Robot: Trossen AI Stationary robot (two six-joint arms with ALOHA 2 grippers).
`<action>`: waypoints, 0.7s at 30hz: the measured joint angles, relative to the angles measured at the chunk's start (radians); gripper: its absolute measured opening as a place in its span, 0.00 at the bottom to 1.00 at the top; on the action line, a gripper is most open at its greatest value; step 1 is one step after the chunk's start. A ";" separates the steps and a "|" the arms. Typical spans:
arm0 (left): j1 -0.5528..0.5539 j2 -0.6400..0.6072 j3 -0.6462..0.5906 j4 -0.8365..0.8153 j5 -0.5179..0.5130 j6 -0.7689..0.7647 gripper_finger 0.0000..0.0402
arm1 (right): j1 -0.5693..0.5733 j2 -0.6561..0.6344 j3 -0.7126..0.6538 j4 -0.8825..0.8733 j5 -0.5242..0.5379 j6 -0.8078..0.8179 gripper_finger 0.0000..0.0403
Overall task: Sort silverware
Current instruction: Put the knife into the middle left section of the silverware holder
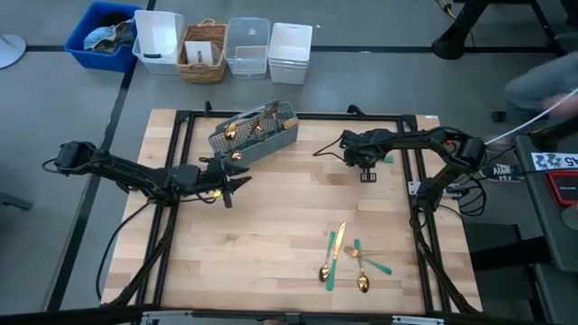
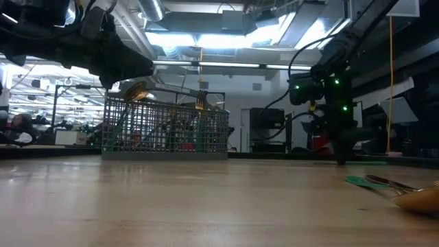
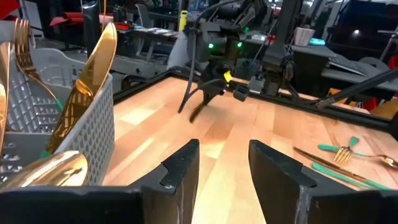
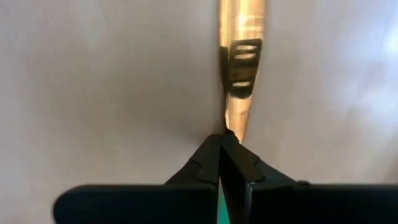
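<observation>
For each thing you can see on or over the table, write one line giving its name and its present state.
Left gripper: open, empty, beside the caddy.
Right gripper: shut on a gold knife, down at the tabletop.
Mesh caddy: upright on the table, holding several pieces.
Loose silverware: lying flat near the table's front, unsorted.

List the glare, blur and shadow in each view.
High view: even light, a blurred person at the edge. Low view: bright ceiling lights, the caddy backlit. Left wrist view: glare on a gold knife. Right wrist view: the right gripper shut on a blurred gold knife blade.
</observation>
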 joint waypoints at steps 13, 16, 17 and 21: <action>0.000 0.000 0.000 0.001 0.000 0.000 0.33 | 0.000 -0.001 0.062 -0.002 0.004 0.009 0.06; 0.000 0.000 0.000 0.001 0.000 0.001 0.33 | 0.000 -0.002 0.062 -0.010 -0.016 0.047 0.14; 0.000 0.000 0.000 0.001 0.000 0.001 0.33 | 0.000 -0.002 0.062 -0.011 -0.020 0.056 0.17; 0.000 0.000 0.000 0.001 -0.001 0.005 0.33 | 0.000 -0.003 0.062 -0.011 -0.021 0.081 0.31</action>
